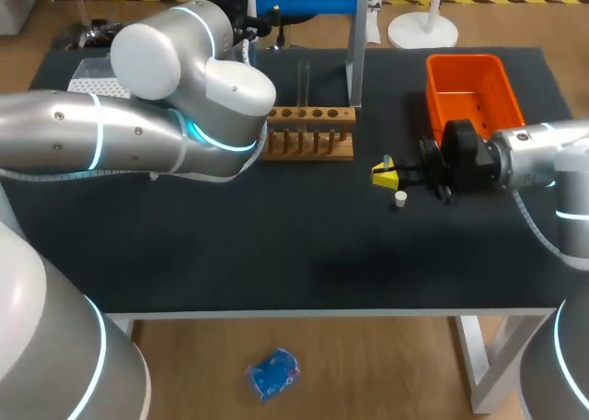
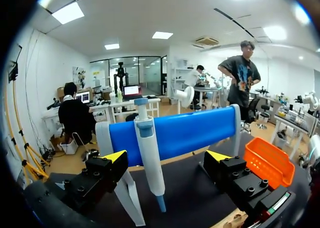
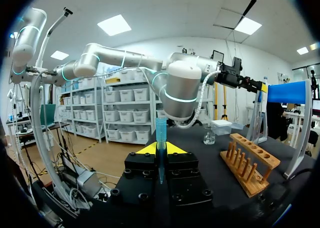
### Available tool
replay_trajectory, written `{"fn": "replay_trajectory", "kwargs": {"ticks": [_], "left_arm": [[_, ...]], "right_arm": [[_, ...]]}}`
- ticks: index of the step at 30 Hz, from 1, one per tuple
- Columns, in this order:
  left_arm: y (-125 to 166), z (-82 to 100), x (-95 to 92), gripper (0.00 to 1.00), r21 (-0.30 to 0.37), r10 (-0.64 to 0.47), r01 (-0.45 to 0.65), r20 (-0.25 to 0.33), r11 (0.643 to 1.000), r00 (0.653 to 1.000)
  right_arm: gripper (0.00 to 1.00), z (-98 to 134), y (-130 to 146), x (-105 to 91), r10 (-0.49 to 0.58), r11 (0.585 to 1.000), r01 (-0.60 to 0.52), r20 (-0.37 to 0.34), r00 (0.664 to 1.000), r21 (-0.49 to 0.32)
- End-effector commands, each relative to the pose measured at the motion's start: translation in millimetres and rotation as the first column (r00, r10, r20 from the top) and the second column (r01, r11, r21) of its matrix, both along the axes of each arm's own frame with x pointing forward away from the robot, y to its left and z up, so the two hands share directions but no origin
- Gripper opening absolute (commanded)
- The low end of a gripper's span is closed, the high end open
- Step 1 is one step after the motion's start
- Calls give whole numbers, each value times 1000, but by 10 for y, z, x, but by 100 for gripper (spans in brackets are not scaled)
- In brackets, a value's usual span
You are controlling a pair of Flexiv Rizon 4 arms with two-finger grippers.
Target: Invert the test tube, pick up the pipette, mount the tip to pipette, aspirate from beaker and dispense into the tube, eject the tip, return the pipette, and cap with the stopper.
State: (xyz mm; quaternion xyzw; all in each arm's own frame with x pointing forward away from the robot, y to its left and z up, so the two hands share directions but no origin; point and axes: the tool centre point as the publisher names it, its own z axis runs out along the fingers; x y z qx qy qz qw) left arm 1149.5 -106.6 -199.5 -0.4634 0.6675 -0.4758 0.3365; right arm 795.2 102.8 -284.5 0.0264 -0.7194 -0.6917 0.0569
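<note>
Presently, the tip point(image 3: 160, 130) is clamped upright in the right gripper point(image 3: 160, 149) for mounting; the pipette point(image 2: 145, 148) is faced by the spread, empty left gripper point(image 2: 167, 158).

You have bright, even light throughout, coming from white ceiling panels point(image 2: 68, 12) overhead. In the head view the dark bench point(image 1: 276, 254) soaks it up, so shadows are soft and hard to pick out; only a faint darker patch lies below the right gripper point(image 1: 386, 174). The pale shell of the left arm point(image 1: 147, 56) shines almost white on its upper curves, and its light rings glow cyan. In both wrist views the panels flare to pure white, and straight lines bow toward the black rim. The blue tip point(image 3: 160, 135), pinched in the right gripper's jaws, lets light through.
</note>
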Motion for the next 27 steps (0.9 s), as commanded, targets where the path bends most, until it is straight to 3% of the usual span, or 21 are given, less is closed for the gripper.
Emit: {"fn": "replay_trajectory", "kwargs": {"ticks": [1,4,6,17,27], "left_arm": [[-50,-62,95,100,1,20,-20,10,1000,1000],[-39,-68,130,100,-4,30,-30,12,1000,999],[-39,-79,149,90,-5,34,-34,12,999,999],[-27,-98,238,89,-16,68,-67,20,998,998],[-33,-104,298,75,-21,99,-98,23,995,995]], "right_arm": [[0,6,-4,-3,1,1000,-1,0,1000,-2],[0,6,-4,-3,1,1000,-1,0,1000,-2],[0,6,-4,-3,1,1000,-1,0,1000,-2],[0,6,-4,-3,1,1000,-1,0,1000,-2],[0,6,-4,-3,1,1000,-1,0,1000,-2]]}}
